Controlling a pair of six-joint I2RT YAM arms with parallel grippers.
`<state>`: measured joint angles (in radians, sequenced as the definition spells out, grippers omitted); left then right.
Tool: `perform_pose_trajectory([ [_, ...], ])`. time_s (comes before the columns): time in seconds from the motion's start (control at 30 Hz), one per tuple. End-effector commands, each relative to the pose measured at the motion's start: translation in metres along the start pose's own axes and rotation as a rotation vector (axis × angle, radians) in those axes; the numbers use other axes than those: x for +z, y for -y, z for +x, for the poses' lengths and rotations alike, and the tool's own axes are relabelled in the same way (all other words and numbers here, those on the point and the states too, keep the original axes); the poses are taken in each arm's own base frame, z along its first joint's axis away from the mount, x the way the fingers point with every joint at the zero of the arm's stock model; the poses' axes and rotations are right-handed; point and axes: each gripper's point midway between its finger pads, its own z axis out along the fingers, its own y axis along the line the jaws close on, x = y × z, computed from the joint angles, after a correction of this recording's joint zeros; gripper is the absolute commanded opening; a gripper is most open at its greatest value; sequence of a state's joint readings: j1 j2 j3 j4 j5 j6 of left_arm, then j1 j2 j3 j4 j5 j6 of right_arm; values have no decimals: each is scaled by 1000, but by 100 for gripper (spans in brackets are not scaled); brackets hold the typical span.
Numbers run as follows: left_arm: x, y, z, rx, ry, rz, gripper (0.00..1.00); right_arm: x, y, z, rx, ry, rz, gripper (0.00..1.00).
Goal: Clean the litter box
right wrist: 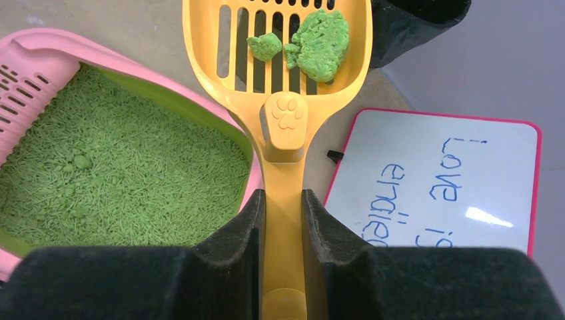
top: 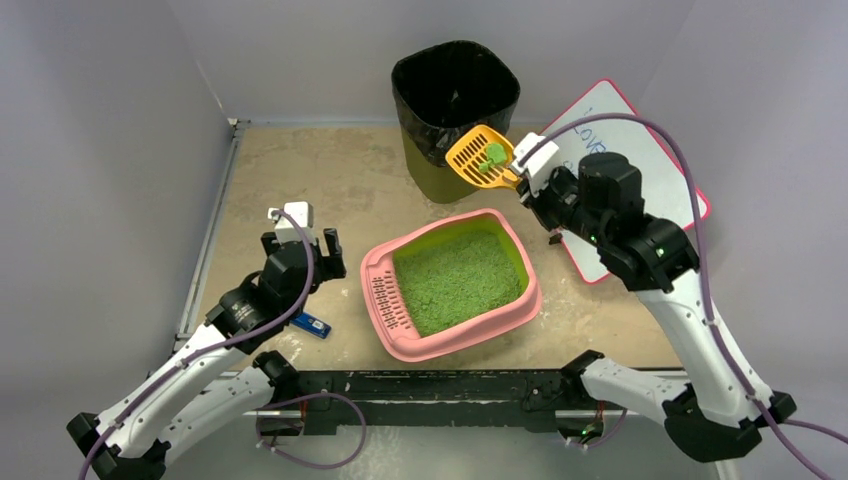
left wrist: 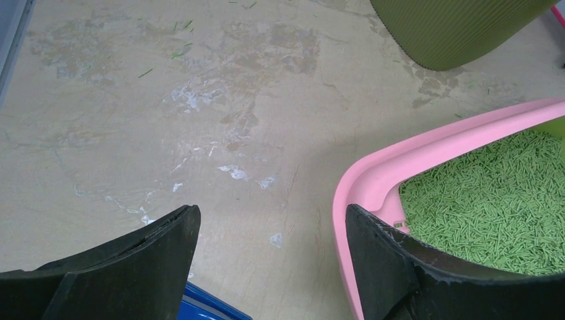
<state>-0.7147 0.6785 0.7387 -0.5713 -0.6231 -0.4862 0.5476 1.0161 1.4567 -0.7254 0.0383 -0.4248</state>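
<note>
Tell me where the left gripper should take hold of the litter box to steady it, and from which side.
Grip the litter box by its pink rim at the slotted-grate end, coming from the left and above. That end faces the open left gripper, and the rim is a narrow raised lip, so one finger could probably drop inside and one outside.

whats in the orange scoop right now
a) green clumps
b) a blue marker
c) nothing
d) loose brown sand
A: two green clumps lie on the slotted blade of the orange scoop, which the right end effector grips by its handle.
</note>
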Motion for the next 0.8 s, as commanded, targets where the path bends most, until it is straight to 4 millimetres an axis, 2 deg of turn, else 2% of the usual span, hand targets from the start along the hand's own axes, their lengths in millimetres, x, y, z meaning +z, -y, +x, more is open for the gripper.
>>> perform_pose_trajectory([
  [0.0, -5, 4, -17, -24, 47, 25, 79, 5, 20, -19, 6, 2, 67, 0],
  [0.13, -6, 4, -18, -26, 49, 28, 79, 21, 31, -27, -21, -29, 90, 0],
  [0.37, -9, 4, -20, -37, 60, 39, 79, 43, 48, -60, -49, 2, 104, 0],
  [0.57, -11, 4, -23, -41, 68, 44, 79, 63, 76, -77, -119, -11, 143, 0],
  [0.77, -14, 3, -24, -54, 81, 52, 79, 77, 112, -82, -221, -56, 214, 0],
])
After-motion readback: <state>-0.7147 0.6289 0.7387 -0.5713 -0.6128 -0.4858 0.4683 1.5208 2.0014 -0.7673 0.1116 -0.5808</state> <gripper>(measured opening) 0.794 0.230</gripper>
